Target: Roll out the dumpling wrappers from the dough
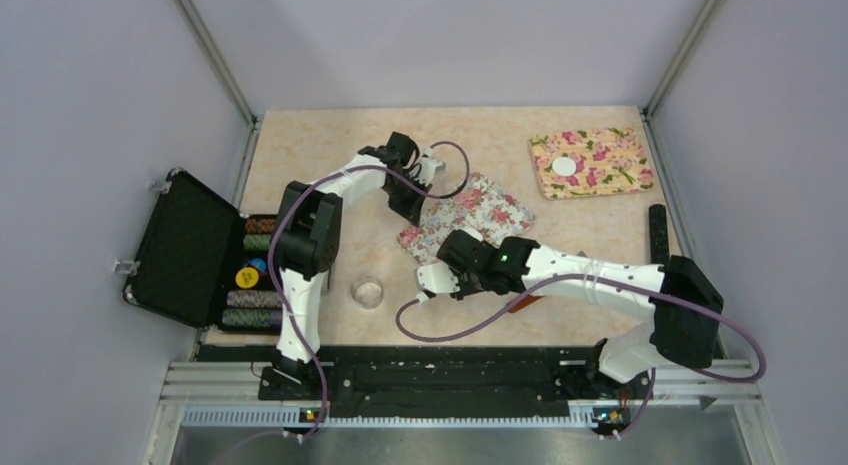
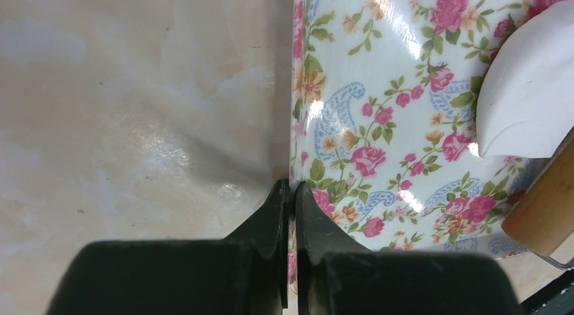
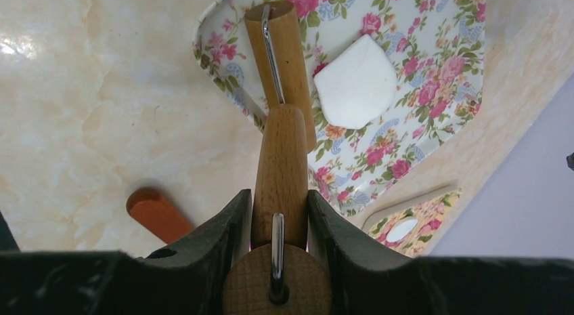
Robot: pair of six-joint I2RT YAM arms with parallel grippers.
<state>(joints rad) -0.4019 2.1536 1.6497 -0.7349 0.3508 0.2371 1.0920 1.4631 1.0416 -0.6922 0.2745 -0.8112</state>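
A white lump of dough [image 3: 355, 81], pressed fairly flat with angular edges, lies on a white floral mat [image 3: 420, 91]. My right gripper [image 3: 279, 196] is shut on the wooden handle of a small roller [image 3: 281, 159]. The roller's barrel [image 3: 279, 57] rests on the mat right beside the dough. My left gripper [image 2: 292, 185] is shut on the mat's edge [image 2: 379, 112], with the dough [image 2: 528, 91] and roller [image 2: 541, 213] to its right. A flat round wrapper [image 1: 565, 166] lies on a yellow floral mat [image 1: 600, 175] at the back right. In the top view the dough is hidden by my right gripper [image 1: 440, 277].
A small clear glass bowl [image 1: 368, 292] stands near the front. An open black case [image 1: 185, 250] with poker chips sits at the left edge. An orange-handled knife [image 3: 159, 213] lies under my right arm. A black bar [image 1: 658, 233] lies at the right.
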